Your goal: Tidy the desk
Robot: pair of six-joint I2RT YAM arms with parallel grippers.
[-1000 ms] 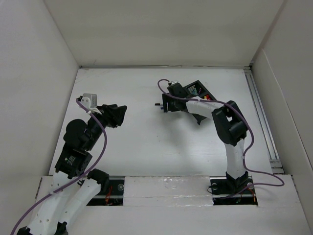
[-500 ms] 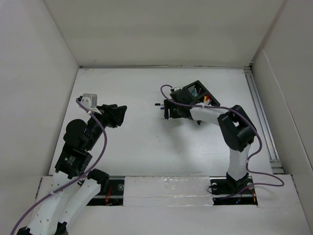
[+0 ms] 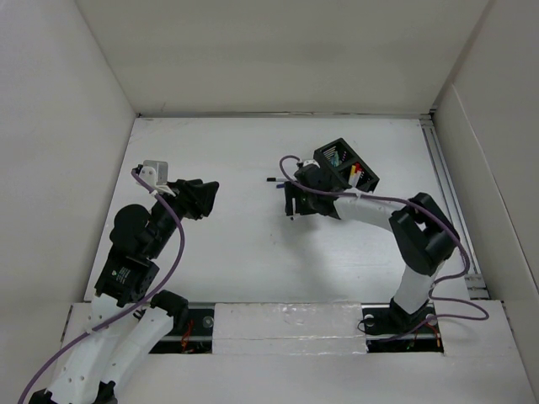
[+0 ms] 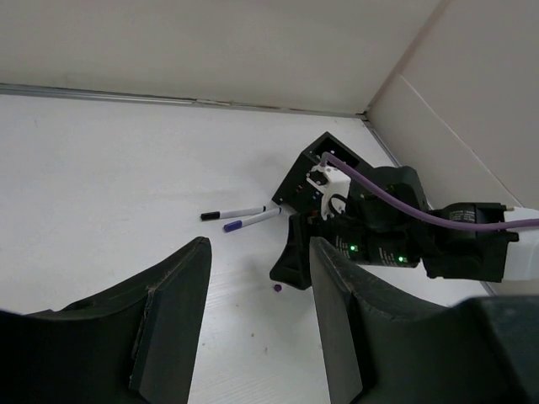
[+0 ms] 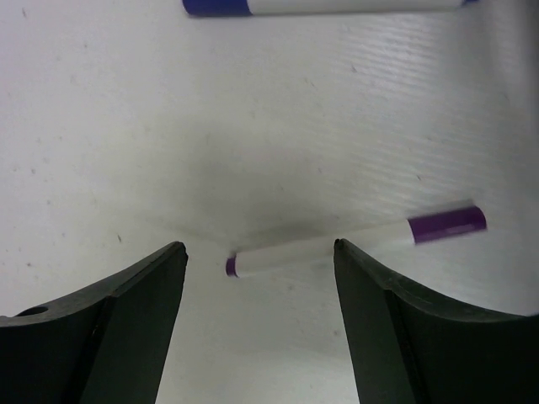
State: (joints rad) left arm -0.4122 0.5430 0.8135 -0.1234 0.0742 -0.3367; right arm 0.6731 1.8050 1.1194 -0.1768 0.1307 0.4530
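The desk is a white tabletop. My right gripper points down at it, just in front of the black mesh organizer. In the right wrist view its jaws stand open over a white marker with a purple cap, which lies flat on the desk. A second marker lies just beyond it. The left wrist view shows two markers beside the organizer and the right gripper. My left gripper hovers at the left, open and empty.
White walls close in the desk on the far, left and right sides. A metal rail runs along the right edge. The organizer holds a few small coloured items. A small purple bit lies under the right gripper.
The right arm has stretched out and brought its gripper nearer and lower, away from the organizer and over the purple-capped marker. The left arm has not moved.
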